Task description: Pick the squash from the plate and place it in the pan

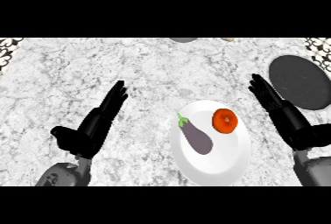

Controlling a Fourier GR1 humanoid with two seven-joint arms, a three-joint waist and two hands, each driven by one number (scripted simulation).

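Squash, an orange-red rounded piece (pixel 224 120), lies on the upper right part of the white round plate (pixel 220 168), just left of the right hand (pixel 284 114) and apart from it. Beside it on the plate lies a glossy purple eggplant with a green stem (pixel 196 138). The dark grey round pan (pixel 298 82) sits on the speckled white stone counter (pixel 129 65) beyond the right hand. Both black hands, the left hand (pixel 97 122) included, have straight fingers, holding and touching nothing.
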